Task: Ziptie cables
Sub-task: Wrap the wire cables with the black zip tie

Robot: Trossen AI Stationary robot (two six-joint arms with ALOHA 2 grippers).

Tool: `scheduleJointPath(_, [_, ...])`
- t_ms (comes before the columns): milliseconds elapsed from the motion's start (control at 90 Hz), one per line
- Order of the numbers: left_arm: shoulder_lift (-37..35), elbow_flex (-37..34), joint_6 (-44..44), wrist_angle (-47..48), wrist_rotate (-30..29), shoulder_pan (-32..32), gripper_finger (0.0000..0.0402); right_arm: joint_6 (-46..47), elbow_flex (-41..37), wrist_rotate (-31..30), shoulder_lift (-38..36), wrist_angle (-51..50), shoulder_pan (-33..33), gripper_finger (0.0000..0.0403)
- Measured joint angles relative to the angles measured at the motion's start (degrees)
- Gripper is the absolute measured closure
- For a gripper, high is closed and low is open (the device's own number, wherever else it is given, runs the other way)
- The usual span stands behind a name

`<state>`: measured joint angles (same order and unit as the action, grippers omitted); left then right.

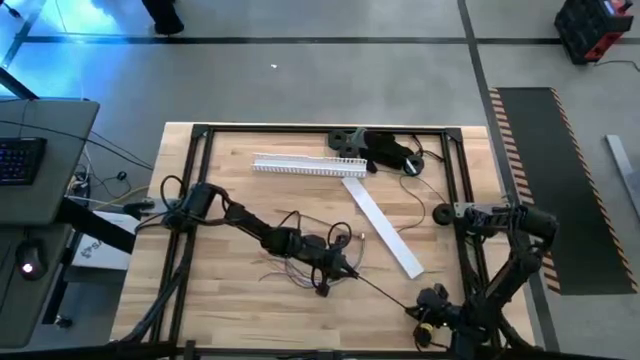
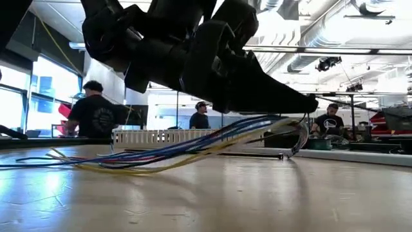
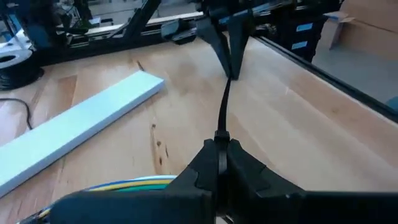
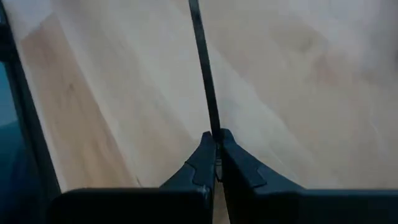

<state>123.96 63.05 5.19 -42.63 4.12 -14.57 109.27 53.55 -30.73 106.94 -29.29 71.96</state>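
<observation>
The cables (image 1: 297,250) are a bunch of thin blue, yellow and dark wires. They lie splayed on the wooden table near its middle and show in the low view as cables (image 2: 180,149) rising toward my left gripper. My left gripper (image 1: 347,267) is shut on a thin black zip tie (image 1: 382,288) right beside them. The tie runs in a straight line to my right gripper (image 1: 420,305), near the table's front right, which is shut on its other end. Whether the tie loops around the cables is hidden by my left gripper. My left gripper pinches the zip tie's strap (image 3: 222,127) between its two fingertips, at the end next to the cables (image 3: 140,182). The fingers lie along the strap, low over the table. The strap leaves them straight and taut toward the other gripper (image 3: 233,65). My right gripper pinches the strap's other end (image 4: 213,121) between its two fingertips, and the fingers lie along it. The strap runs straight and taut away from the fingers, just above the table.
A long flat white strip (image 1: 385,228) lies slanting right of centre. A white slotted duct (image 1: 305,165) and a bulky black gadget (image 1: 385,150) lie at the far side. A black frame (image 1: 197,190) borders the table. People stand in the room beyond.
</observation>
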Motion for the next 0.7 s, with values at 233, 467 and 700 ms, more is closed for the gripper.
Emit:
scheduleJointPath(233, [-0.07, -0.44, -0.02, 0.03, -0.62, 0.15, 0.0400, 0.07, 8.01, 17.39, -0.52, -12.35, 0.58, 0.0402])
scheduleJointPath(467, [-0.07, -0.44, 0.44, -0.18, -0.57, 0.13, 0.0400, -0.31, 11.62, 18.82, -0.31, -13.02, 1.21, 0.0402])
scheduleJointPath(700, [-0.05, -0.39, 0.44, -0.60, -0.33, 0.22, 0.0401, -18.43, 13.15, -9.93, -0.33, -10.25, -6.20, 0.0362])
